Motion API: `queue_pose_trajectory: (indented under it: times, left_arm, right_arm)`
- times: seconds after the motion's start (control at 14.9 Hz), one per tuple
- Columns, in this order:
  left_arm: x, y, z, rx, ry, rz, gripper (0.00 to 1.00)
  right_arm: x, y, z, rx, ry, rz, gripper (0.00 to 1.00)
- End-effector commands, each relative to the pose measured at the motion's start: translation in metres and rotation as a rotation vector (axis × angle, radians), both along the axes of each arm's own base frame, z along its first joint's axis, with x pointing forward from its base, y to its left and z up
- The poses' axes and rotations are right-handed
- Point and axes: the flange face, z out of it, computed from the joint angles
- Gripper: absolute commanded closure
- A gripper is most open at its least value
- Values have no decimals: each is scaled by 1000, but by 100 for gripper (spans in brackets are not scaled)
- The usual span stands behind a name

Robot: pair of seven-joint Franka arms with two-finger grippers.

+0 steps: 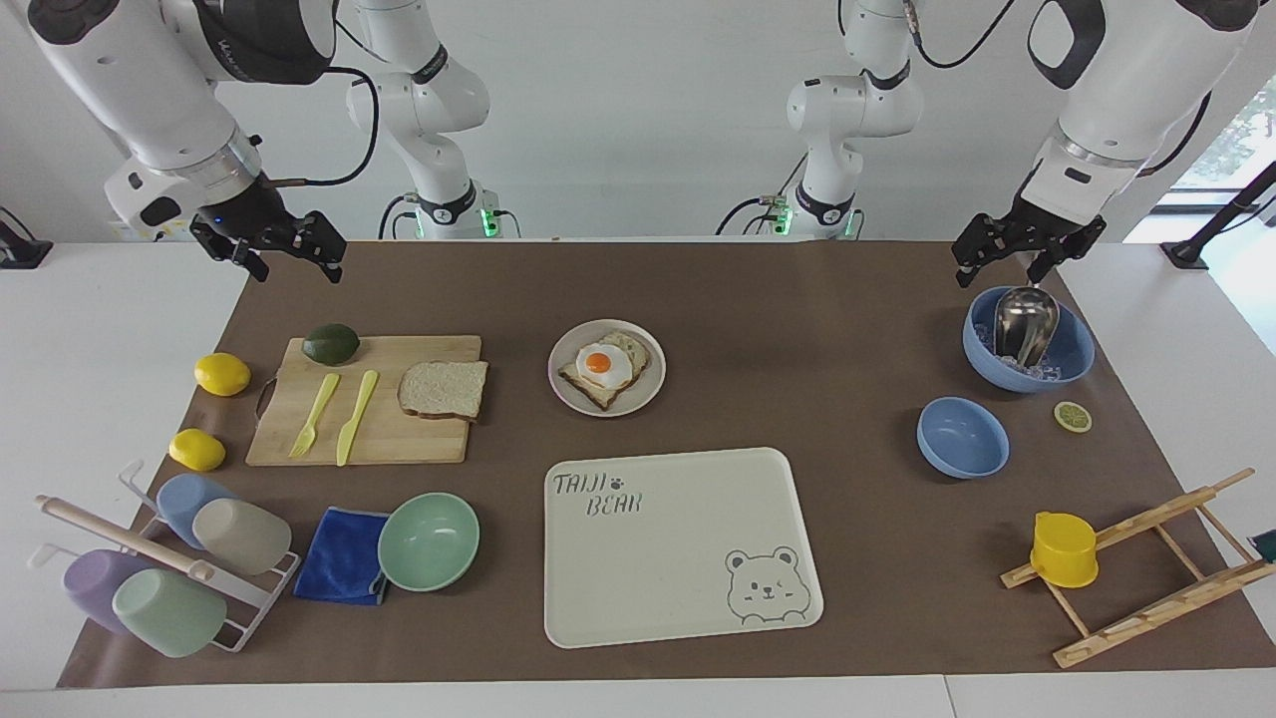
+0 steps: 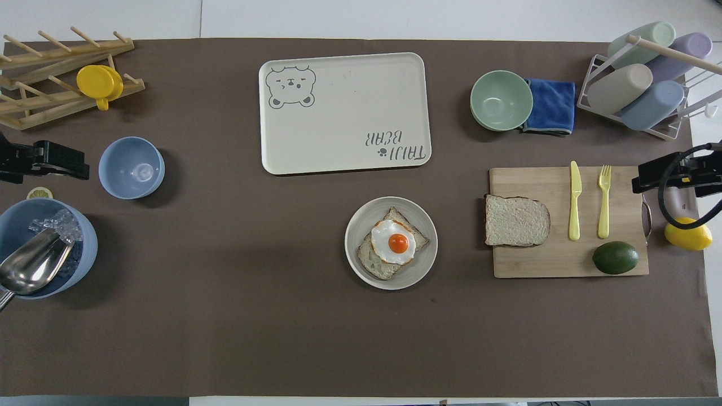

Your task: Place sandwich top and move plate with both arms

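The sandwich top [image 1: 444, 389] lies flat on a wooden cutting board [image 1: 429, 444], on the part nearest the plate; it also shows in the overhead view [image 2: 516, 221]. The plate [image 1: 583, 334] sits mid-table and bears a toast slice with a fried egg [image 1: 601, 365]; its rim shows in the overhead view [image 2: 364, 223]. My right gripper [image 1: 294, 261] hangs open and empty over the mat's edge at the right arm's end [image 2: 640, 180]. My left gripper [image 1: 1000, 271] hangs open and empty over the mat beside a blue ice bowl [image 1: 1072, 349], also seen from overhead [image 2: 79, 166].
The board also holds an avocado [image 1: 331, 343], a yellow fork [image 1: 315, 414] and knife [image 1: 355, 417]. A cream bear tray [image 1: 678, 558] lies farther from the robots than the plate. A mint bowl [image 1: 429, 540], blue cloth, cup rack, lemons, small blue bowl [image 1: 962, 437] and wooden rack stand around.
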Motion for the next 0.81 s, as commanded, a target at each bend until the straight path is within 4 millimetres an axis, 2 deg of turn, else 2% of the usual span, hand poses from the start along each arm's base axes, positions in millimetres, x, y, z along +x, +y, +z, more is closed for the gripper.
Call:
queue_pose_trajectory:
  times: [0.0, 0.54, 0.67, 0.74]
  left_arm:
    - [-6, 4, 3, 16, 4, 0, 0]
    - [-6, 4, 3, 16, 4, 0, 0]
    - [-5, 4, 3, 16, 2, 0, 0]
    - [-6, 4, 3, 16, 4, 0, 0]
  right_arm:
    - [-3, -4, 4, -18, 6, 18, 0]
    - [-1, 0, 4, -5, 3, 23, 0]
    - [2, 12, 4, -15, -30, 143, 0]
    - [8, 28, -2, -54, -34, 183, 0]
